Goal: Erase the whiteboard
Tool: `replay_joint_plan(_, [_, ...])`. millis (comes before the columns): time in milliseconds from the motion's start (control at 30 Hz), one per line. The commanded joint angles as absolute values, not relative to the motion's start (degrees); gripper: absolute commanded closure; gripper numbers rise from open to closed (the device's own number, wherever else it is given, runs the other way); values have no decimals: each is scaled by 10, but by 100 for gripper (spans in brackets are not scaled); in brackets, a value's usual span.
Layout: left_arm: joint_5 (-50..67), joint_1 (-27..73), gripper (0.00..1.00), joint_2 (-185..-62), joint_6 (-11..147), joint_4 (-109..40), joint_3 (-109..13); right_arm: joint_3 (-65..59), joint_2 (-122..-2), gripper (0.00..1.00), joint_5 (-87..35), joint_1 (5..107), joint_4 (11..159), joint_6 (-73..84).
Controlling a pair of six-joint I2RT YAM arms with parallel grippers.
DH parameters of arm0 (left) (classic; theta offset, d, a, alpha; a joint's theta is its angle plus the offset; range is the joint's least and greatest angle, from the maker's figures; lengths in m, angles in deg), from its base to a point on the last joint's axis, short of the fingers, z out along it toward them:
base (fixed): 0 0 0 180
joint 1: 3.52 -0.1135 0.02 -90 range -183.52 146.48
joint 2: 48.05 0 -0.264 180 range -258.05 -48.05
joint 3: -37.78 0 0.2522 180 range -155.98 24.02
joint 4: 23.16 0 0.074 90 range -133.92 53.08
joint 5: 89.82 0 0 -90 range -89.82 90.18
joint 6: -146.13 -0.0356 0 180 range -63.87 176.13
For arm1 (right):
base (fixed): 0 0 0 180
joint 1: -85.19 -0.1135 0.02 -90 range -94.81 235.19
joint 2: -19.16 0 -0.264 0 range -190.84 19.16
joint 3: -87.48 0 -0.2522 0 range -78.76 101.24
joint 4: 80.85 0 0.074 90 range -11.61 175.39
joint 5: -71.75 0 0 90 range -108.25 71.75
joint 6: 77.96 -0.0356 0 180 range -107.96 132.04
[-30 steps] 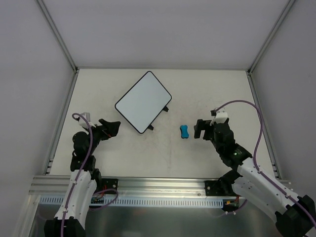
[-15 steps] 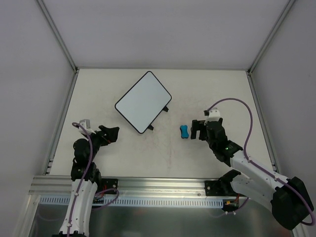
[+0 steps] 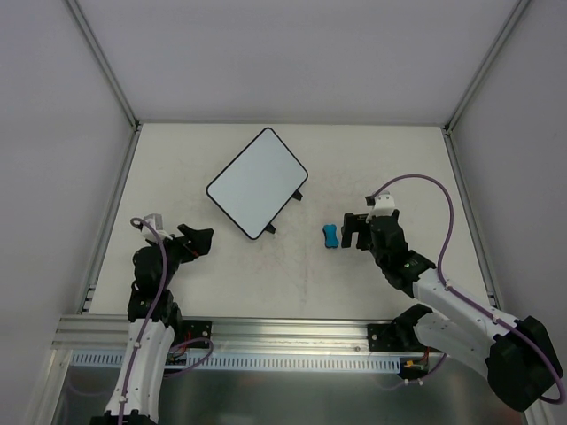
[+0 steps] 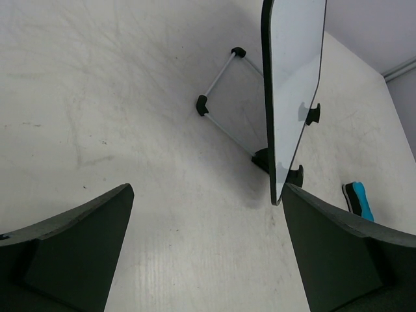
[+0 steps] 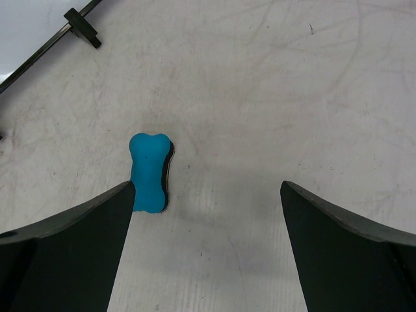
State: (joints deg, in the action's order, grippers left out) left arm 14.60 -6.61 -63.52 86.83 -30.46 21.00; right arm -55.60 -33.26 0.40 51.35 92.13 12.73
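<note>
The whiteboard [image 3: 257,183] stands tilted on small black feet at the back left of the table, and its face looks blank. In the left wrist view it shows nearly edge-on [image 4: 294,78]. In the right wrist view only a corner [image 5: 23,29] shows. A small blue bone-shaped eraser [image 3: 330,235] lies right of the board. My right gripper [image 3: 354,231] is open, low and just right of the eraser [image 5: 149,172], which lies by its left finger [image 5: 71,247]. My left gripper [image 3: 201,238] is open and empty, a little way off the board's near left corner.
The board's wire stand and black feet [image 4: 203,104] reach out under it. Metal rails [image 3: 111,212] run along the table's left and right edges, with white walls behind. The eraser also shows in the left wrist view [image 4: 359,200].
My right gripper has moved left, closer to the blue eraser. My left gripper has drawn back and down a little. The board and eraser have not moved.
</note>
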Motion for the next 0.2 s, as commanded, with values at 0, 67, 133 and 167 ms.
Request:
replay_joint_plan(0, [140, -70, 1, -622, 863, -304, 213, -537, -327, 1, 13, 512, 941, 122])
replay_joint_plan(67, [142, -70, 1, -622, 861, -303, 212, -539, -324, 1, 13, 512, 941, 123])
replay_joint_plan(133, [142, -69, 1, -622, 861, -303, 212, -542, -318, 1, 13, 512, 942, 123])
replay_joint_plan(167, [143, -69, 1, -622, 860, -303, 212, -543, -313, 1, 15, 512, 942, 123])
